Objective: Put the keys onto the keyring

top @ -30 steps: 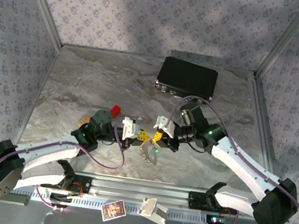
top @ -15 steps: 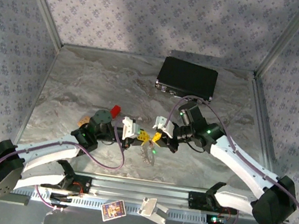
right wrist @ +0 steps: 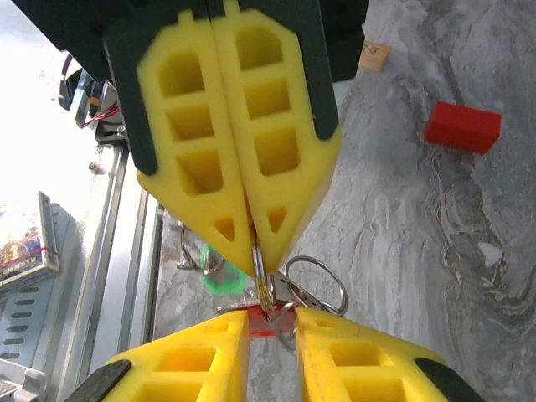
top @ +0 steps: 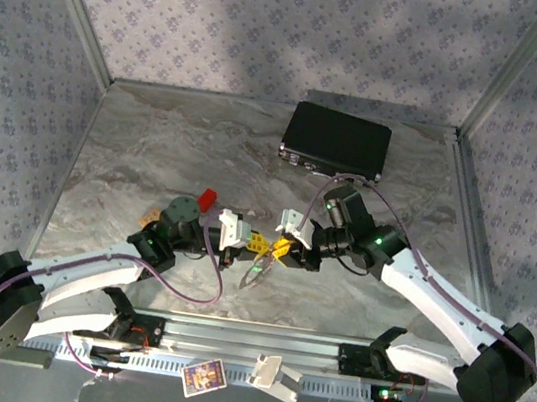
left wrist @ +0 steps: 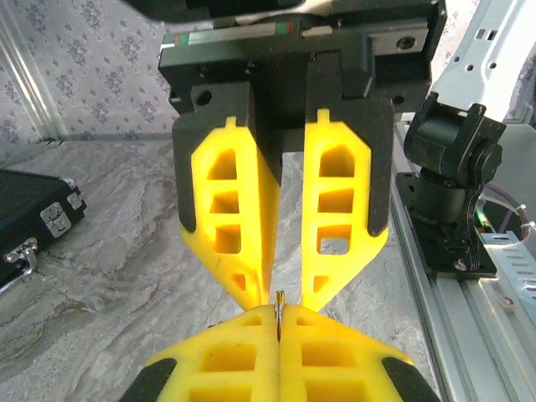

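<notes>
- At the near middle of the table [top: 144,152], you see both arms meeting tip to tip.
- Your left gripper [right wrist: 261,251] has its fingers pressed together on a thin metal edge of the keyring [top: 254,275], which hangs just below the tips.
- Your right gripper [left wrist: 281,295] has its fingers standing apart (a narrow gap), one on either side of that clamped edge.
- The green key [right wrist: 219,279] dangles, blurred, beside the wire loops. The red key [right wrist: 261,322] sits low between the right fingertips.
- The black case [top: 336,140] and the red block [top: 208,197] lie well apart from the grippers.
</notes>
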Available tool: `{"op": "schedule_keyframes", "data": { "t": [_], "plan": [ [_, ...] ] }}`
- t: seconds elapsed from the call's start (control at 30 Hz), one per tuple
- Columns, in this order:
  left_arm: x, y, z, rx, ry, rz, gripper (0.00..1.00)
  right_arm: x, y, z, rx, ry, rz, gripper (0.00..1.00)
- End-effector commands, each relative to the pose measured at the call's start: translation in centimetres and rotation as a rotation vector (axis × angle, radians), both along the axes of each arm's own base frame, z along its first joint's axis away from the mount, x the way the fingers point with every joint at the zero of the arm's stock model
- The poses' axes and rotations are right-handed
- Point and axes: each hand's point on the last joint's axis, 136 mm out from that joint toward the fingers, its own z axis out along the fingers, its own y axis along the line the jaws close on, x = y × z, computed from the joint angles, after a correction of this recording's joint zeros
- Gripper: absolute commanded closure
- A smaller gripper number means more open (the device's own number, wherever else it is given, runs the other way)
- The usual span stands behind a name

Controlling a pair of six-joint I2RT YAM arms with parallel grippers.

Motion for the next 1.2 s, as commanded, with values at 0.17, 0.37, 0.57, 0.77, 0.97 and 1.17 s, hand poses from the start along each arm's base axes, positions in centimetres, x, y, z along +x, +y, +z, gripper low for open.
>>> {"op": "schedule_keyframes", "data": {
  "t": [0.17,0.37,0.57,0.77,0.97,1.17],
  "plan": [
    [-0.9,-0.1,2.4,-0.079,-0.053,-0.043,1.00,-0.1,0.7,0.6,0.048,0.009,0.011,0.82],
    [-0.6,-0.2,2.4,-0.080,-0.051,-0.028,1.00,0.0,0.8,0.6,0.049,0.010,0.013,1.00],
    [0.4,0.3,0.7,0.034,-0.036,0.037,0.71,0.3,0.2,0.4,-0.036,-0.034,0.003,1.00],
    [0.1,0.6,-0.6,0.160,-0.016,0.012,0.73,0.3,-0.2,-0.3,-0.151,-0.058,0.018,1.00],
    [0.0,0.3,-0.9,0.197,-0.031,-0.019,0.78,0.0,0.3,0.3,-0.166,-0.082,0.040,1.00],
    [-0.1,-0.2,-0.5,0.188,-0.044,-0.052,0.84,-0.3,1.0,0.6,-0.167,-0.097,0.056,1.00]
  ]
}}
